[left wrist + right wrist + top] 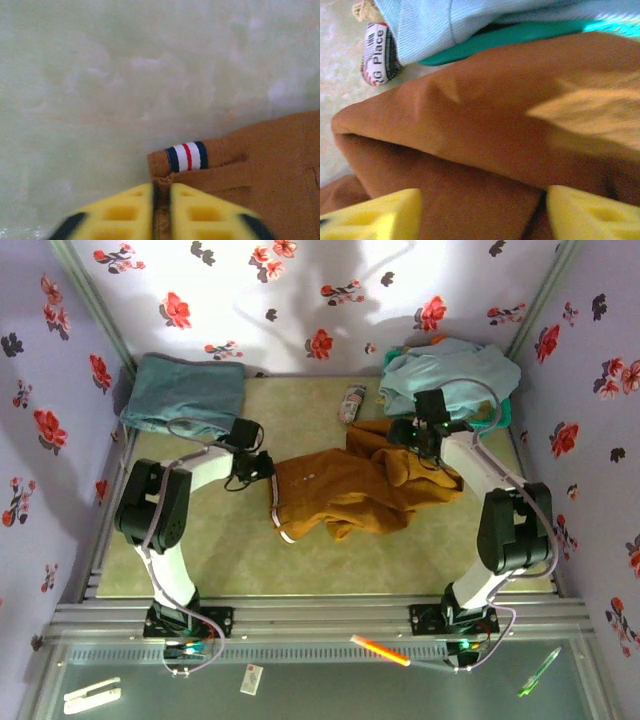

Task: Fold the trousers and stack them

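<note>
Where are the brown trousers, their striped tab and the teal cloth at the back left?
trousers [345, 495]: top view, middle of the cloth.
striped tab [187, 156]: left wrist view, red stripe.
teal cloth [185, 390]: top view, its centre.

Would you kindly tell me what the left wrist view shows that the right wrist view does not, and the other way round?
Left wrist view: the striped tab on the trousers, with the left hand shut on the cloth's edge. Right wrist view: a pale blue garment, a teal rim, a printed packet, and the right hand open astride a fold. Both: ochre trouser cloth, yellow fingers and pale table.
</note>
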Action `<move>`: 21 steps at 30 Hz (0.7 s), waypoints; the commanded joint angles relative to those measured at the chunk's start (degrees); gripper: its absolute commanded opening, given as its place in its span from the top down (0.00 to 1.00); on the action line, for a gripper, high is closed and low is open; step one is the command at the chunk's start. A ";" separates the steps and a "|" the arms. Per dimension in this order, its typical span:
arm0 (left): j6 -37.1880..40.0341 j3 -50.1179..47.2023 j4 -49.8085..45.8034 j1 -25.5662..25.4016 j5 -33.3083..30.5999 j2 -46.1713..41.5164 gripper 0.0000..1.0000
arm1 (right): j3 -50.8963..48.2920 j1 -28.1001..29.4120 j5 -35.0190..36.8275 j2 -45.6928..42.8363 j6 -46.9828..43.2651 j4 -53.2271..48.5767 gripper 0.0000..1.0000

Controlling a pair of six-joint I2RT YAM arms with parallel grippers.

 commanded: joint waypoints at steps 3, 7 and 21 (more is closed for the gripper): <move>1.24 -2.20 1.21 -0.01 0.72 -4.61 1.00 | -9.40 0.56 -2.34 -6.18 2.56 2.73 0.85; -0.34 -4.56 0.52 0.88 -4.40 -11.55 1.00 | -16.85 2.11 -1.24 -14.85 4.07 2.22 0.90; 0.59 0.42 -12.83 11.83 -11.67 -27.43 1.00 | -32.07 6.90 -3.09 -19.24 11.79 3.75 0.86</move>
